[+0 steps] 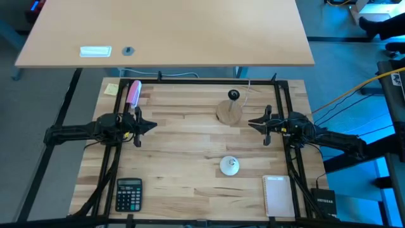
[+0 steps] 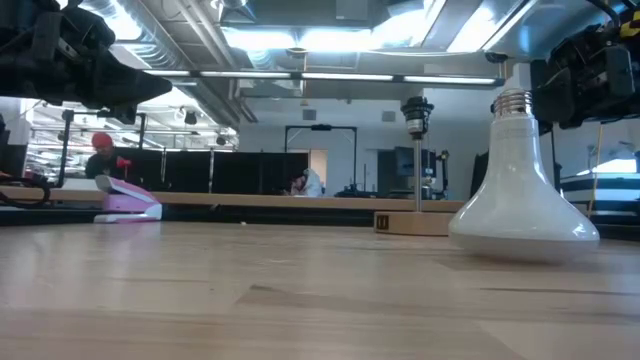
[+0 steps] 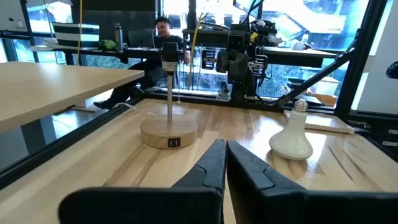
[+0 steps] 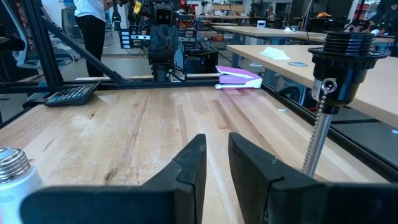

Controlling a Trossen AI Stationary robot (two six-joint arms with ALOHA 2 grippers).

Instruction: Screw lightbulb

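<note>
The white lightbulb (image 1: 229, 166) stands on its globe on the wooden table, silvery screw base up, in the near middle. It also shows in the low view (image 2: 522, 190), the left wrist view (image 3: 292, 134) and the right wrist view (image 4: 15, 180). The round wooden disc (image 1: 229, 113) with its upright rod and black socket (image 4: 345, 59) stands farther back. My left gripper (image 1: 154, 125) hovers at the table's left, shut and empty (image 3: 225, 149). My right gripper (image 1: 251, 122) hovers at the right, beside the disc, open by a narrow gap and empty (image 4: 217, 146).
A pink stapler (image 1: 133, 93) and a yellow note (image 1: 111, 88) lie at the far left. A calculator (image 1: 129, 193) lies at the near left and a white pad (image 1: 277, 195) at the near right. A black frame (image 1: 190, 80) borders the table. People show in the room behind.
</note>
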